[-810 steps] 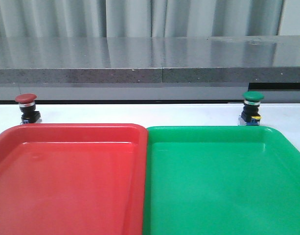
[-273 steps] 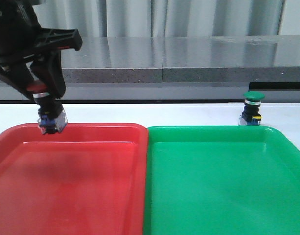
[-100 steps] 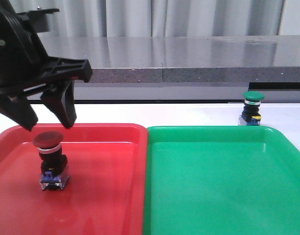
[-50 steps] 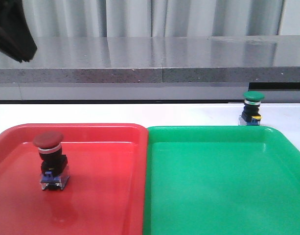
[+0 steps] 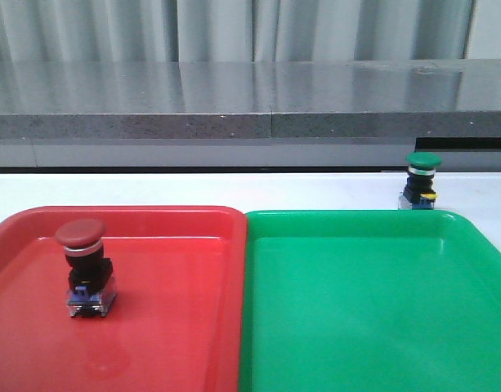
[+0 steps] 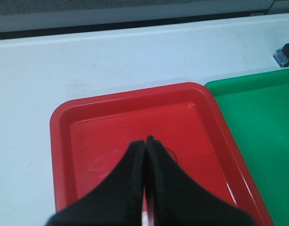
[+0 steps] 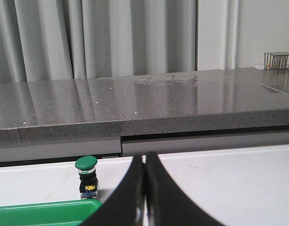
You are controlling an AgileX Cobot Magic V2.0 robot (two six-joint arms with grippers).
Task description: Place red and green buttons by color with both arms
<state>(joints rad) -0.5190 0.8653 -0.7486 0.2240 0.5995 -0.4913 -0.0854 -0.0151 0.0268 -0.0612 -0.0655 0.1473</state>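
The red button (image 5: 80, 269) stands upright in the left part of the red tray (image 5: 176, 220), free of any gripper. The green button (image 5: 421, 181) stands on the white table just behind the green tray's (image 5: 356, 224) far right corner. Neither gripper shows in the front view. In the left wrist view my left gripper (image 6: 145, 141) is shut and empty, high above the red tray (image 6: 87, 101); I cannot make out the red button there. In the right wrist view my right gripper (image 7: 144, 157) is shut and empty, with the green button (image 7: 86, 176) ahead and off to one side.
The two trays sit side by side and fill the near table. A grey stone counter (image 5: 266, 98) runs along the back, with curtains behind it. The green button's base shows at the edge of the left wrist view (image 6: 284, 54). The green tray's corner (image 7: 40, 212) lies below the green button.
My left arm has risen out of the front view, leaving the red button standing in the red tray. The green button has not moved.
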